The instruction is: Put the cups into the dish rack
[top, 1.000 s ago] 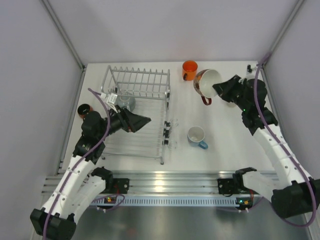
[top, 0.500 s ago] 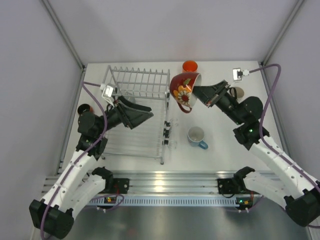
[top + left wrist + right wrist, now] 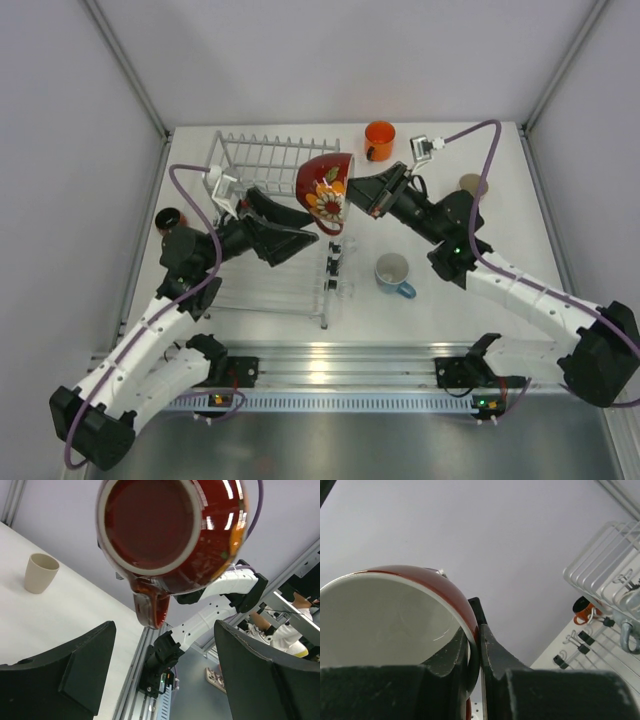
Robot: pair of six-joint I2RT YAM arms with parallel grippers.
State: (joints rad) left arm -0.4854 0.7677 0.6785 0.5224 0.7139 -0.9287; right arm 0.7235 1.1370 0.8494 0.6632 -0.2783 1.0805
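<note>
My right gripper (image 3: 358, 192) is shut on the rim of the red mug (image 3: 325, 192). It holds the mug tilted in the air over the right edge of the dish rack (image 3: 262, 160). In the right wrist view the fingers (image 3: 492, 655) pinch the mug's wall, and its white inside (image 3: 385, 625) shows. My left gripper (image 3: 300, 228) is open and empty over the rack, pointing up at the mug's base (image 3: 170, 530). The orange mug (image 3: 379, 138), light blue mug (image 3: 393, 272), beige cup (image 3: 470, 186) and dark red-orange mug (image 3: 170, 218) stand on the table.
Black binder clips (image 3: 335, 262) lie along the rack's right edge. A grey mug (image 3: 631, 627) sits in the rack in the right wrist view. White walls and metal posts close in the table. The aluminium rail (image 3: 340, 360) with the arm bases runs along the near edge.
My right arm has swung left with the red mug, from a little right of the table's centre to above the rack's right edge. My left gripper has lifted and turned up toward the mug, still open.
</note>
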